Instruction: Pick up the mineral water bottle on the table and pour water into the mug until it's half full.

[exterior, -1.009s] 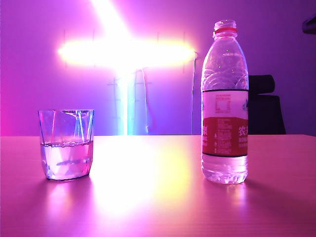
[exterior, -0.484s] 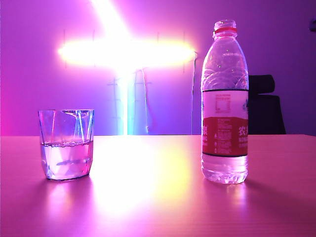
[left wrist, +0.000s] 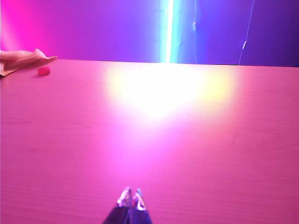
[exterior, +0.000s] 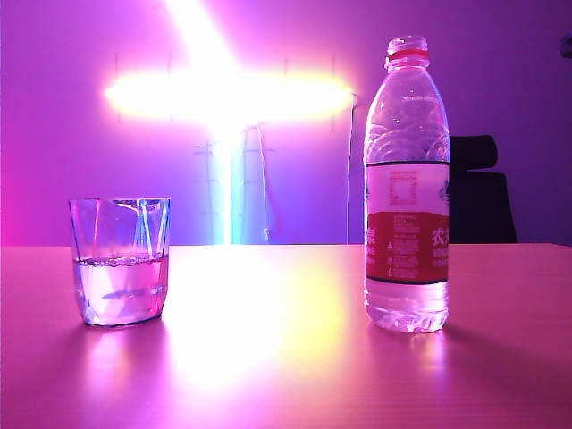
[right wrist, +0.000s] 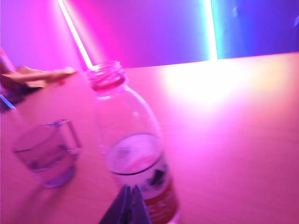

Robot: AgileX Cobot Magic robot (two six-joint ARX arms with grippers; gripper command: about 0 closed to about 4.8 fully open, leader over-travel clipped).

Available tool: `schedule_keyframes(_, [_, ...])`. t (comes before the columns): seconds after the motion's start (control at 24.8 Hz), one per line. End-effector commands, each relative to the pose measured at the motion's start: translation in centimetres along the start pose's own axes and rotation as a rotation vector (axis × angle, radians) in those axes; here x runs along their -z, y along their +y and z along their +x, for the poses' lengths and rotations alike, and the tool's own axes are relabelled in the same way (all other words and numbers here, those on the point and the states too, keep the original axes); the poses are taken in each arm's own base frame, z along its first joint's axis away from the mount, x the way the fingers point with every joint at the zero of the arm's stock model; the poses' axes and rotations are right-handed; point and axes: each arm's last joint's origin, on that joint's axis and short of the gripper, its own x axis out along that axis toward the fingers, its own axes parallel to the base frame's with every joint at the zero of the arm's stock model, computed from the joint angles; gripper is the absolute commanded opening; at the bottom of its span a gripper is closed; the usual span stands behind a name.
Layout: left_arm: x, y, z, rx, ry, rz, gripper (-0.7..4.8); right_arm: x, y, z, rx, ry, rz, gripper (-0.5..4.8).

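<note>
Uncapped mineral water bottle and part-filled mug upright on counter
Mug at 9 o'clock of bottle; left fingers closed over bare counter; right fingers closed beside bottle.

Clear ribbed plastic bottle with glossy printed label; faceted clear glass mug; smooth, faintly wood-grained table, sheen under glare

A: Where does the mineral water bottle stand?
B: Upright on the table, at the right, without cap.
A: And the mug?
B: Well apart, at the left. The water fills it about half.
</note>
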Motion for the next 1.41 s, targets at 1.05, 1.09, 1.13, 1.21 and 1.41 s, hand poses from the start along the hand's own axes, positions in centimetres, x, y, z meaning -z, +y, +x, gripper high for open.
schedule_keyframes(1.05, [-0.2, 0.0, 0.0, 0.003, -0.015, -0.003, -0.02, 3.2, -6.0, 0.4, 0.472, -0.096, -0.254, -0.05])
schedule_keyframes(1.09, [-0.2, 0.0, 0.0, 0.003, -0.015, -0.003, -0.02, 3.2, -6.0, 0.4, 0.474, -0.100, -0.260, -0.05])
schedule_keyframes(1.13, [-0.3, 0.0, 0.0, 0.003, -0.015, -0.003, -0.02, 3.1, -6.0, 0.4, 0.474, -0.105, -0.264, -0.05])
schedule_keyframes(1.21, [-0.2, 0.0, 0.0, 0.003, -0.015, -0.003, -0.02, 3.0, -5.9, 0.4, 0.472, -0.119, -0.267, -0.05])
schedule_keyframes(1.41, [-0.2, 0.0, 0.0, 0.003, -0.015, -0.003, -0.02, 2.9, -5.9, 0.3, 0.470, -0.136, -0.270, -0.05])
